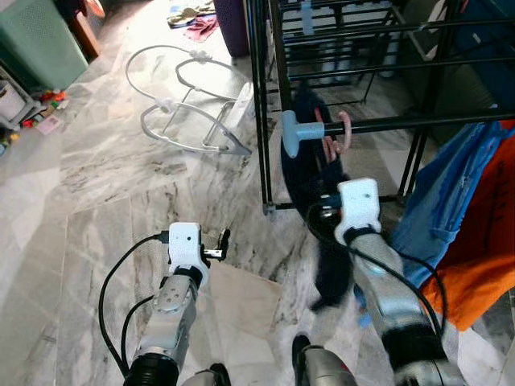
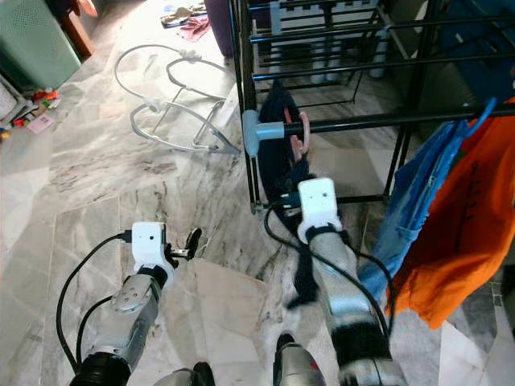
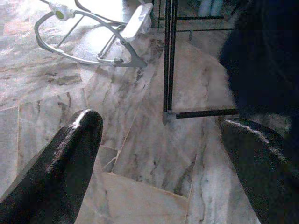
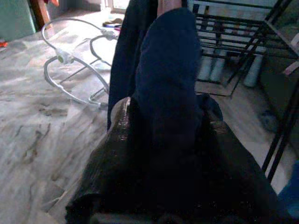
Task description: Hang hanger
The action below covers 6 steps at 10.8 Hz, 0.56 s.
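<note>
A dark navy garment (image 1: 308, 157) hangs on a pink hanger whose hook (image 1: 344, 131) sits over the black rail (image 1: 418, 122) of the drying rack, close to the rail's light blue end cap (image 1: 293, 131). My right gripper (image 4: 168, 140) is raised just below that rail and shut on the navy cloth, which drapes between its fingers (image 4: 117, 140) and hides the hanger's body. High over the marble floor to the left of the rack, my left gripper (image 3: 163, 154) stands open with nothing between its fingers (image 1: 224, 238).
On the same rail, to the right, hang a blue garment (image 1: 438, 201) and an orange one (image 1: 483, 241). The rack's black leg (image 1: 262, 161) stands ahead. A white bouncer frame (image 1: 189, 104) lies on the floor beyond; a green basket (image 1: 40, 40) is far left.
</note>
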Tool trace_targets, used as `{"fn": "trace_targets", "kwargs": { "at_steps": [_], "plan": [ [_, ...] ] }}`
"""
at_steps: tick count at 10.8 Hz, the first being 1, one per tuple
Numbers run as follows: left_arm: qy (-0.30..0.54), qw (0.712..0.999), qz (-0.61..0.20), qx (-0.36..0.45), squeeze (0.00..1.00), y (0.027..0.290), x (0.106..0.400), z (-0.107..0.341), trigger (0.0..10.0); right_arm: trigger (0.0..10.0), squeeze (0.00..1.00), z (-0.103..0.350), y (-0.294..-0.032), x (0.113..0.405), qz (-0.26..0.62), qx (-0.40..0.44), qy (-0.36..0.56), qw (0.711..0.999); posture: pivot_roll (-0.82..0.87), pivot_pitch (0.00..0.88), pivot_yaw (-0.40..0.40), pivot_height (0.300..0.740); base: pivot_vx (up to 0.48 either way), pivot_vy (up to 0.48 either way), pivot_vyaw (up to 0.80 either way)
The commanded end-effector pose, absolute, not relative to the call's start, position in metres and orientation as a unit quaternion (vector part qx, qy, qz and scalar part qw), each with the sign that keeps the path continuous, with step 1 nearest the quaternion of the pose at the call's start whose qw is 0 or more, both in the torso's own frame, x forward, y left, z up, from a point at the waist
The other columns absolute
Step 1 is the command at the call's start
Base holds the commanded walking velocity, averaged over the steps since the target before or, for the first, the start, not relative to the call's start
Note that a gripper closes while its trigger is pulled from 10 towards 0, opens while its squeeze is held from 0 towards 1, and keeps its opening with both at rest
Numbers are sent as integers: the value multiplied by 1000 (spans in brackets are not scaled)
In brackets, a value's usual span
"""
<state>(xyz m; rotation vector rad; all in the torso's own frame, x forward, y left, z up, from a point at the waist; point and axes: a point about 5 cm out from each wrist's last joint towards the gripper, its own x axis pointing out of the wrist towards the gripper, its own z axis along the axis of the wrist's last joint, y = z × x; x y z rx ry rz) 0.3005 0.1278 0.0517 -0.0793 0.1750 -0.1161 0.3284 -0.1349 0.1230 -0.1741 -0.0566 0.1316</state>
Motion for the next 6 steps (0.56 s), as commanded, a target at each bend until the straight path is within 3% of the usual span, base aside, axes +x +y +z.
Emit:
{"fn": "trace_targets", "kwargs": {
  "at_steps": [1, 6],
  "plan": [
    [101, 993, -52, -32, 0, 131, 299, 47, 10000, 10000, 1000, 127, -134, 325, 61, -88, -45, 993, -227, 233, 90, 740, 0, 0, 0],
    [109, 992, -62, -24, 0, 125, 300, 44, 10000, 10000, 1000, 133, -137, 300, 40, -126, -109, 985, -243, 239, 103, 740, 0, 0, 0]
  ]
}}
